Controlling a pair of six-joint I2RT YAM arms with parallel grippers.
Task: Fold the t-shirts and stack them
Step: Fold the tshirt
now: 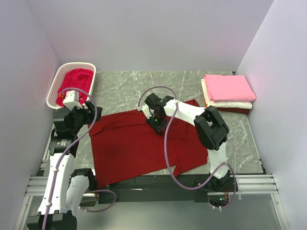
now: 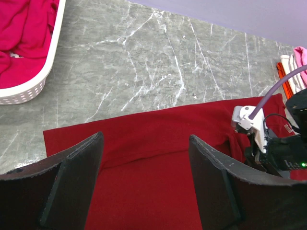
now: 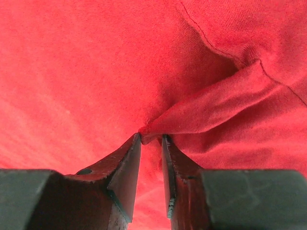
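At the middle of the marble table (image 1: 120, 88), the right pincer (image 3: 151, 138) was part open at the dark red shirt (image 1: 139, 148), about to close on it. Its two fingers stood almost together, with a small ridge of cloth at their tips, not yet nipped. The left pincer (image 2: 145, 139) hung wide apart over the shirt's left part, near its far edge, and grasped nothing.

Only the right wrist camera showed the ridge itself: a fold rising from the fingertips towards the upper right, with a stitched seam running beside it. That close view held nothing but red cloth.

From above I could see the whole scene. The shirt lay spread across the near half of the table, mostly flat, and reached down to the front edge. A white basket (image 1: 53, 91) stood in the far left corner with a crimson shirt (image 1: 76, 78) heaped inside. At the far right, a pink shirt (image 1: 229, 87) lay folded on top of a white shirt (image 1: 230, 104).

The left wrist camera showed a long crease running across the dark red cloth, and the right arm's head pressed down on the shirt.
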